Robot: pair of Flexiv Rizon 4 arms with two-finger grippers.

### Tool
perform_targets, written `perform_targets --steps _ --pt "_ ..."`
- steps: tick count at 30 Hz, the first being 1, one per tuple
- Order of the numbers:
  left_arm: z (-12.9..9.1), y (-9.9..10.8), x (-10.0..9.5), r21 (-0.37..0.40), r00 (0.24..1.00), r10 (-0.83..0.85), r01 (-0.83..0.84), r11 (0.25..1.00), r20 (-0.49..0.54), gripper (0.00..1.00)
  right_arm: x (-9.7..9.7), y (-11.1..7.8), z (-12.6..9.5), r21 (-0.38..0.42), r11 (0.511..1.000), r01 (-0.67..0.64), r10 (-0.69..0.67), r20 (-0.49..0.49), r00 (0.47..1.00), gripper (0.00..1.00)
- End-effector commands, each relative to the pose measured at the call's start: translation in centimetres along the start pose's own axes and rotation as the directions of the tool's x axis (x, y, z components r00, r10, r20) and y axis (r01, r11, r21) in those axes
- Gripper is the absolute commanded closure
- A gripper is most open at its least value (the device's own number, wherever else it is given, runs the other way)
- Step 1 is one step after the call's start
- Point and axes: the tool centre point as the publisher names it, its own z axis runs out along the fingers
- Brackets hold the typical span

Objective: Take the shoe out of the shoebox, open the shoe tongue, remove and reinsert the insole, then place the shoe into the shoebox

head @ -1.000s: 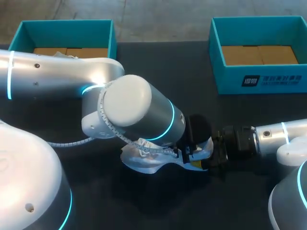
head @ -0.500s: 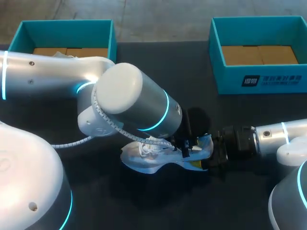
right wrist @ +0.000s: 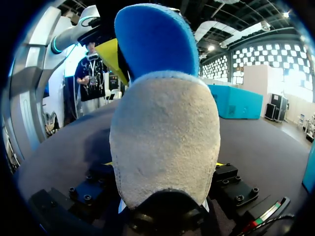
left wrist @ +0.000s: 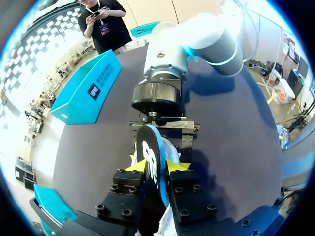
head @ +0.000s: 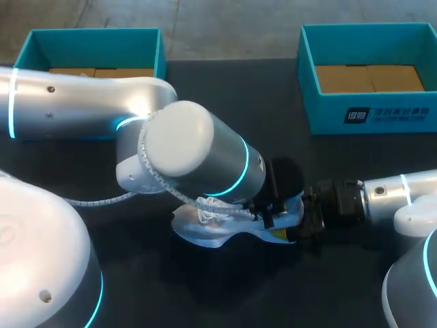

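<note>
**Left gripper pinches insole, with the shoe's return to its box yet to come**

Left gripper (left wrist: 158, 166) has its yellow tips pressed together on the blue insole (left wrist: 150, 147), which stands on edge between them. Right gripper (left wrist: 165, 141) faces it and clamps the heel of the pale shoe (head: 205, 232) from both sides. That shoe rests on the dark table (head: 225, 96), well apart from the labelled teal shoebox (head: 369, 109), on the robot's side of it. Taking the shoe out looks done and the insole step is in hand. Whether the insole is leaving or going back in cannot be told. Seating it flat and boxing the shoe appear to remain.
</note>
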Motion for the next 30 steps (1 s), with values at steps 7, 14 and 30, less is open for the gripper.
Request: perform_targets --steps 7,14,30 --pt "-0.1 0.4 0.4 0.002 0.999 -0.006 0.006 1.0 0.032 0.69 0.1 0.1 0.1 0.004 1.0 0.0 0.0 0.001 1.0 1.0" --pt "-0.5 1.0 1.0 0.023 0.996 0.0 -0.002 1.0 0.094 0.6 0.1 0.1 0.1 0.004 1.0 0.0 0.0 0.001 1.0 1.0" --pt "-0.3 1.7 1.6 0.047 0.977 0.022 -0.032 0.998 0.211 0.6 0.1 0.1 0.1 0.004 1.0 0.0 0.0 0.001 1.0 1.0"
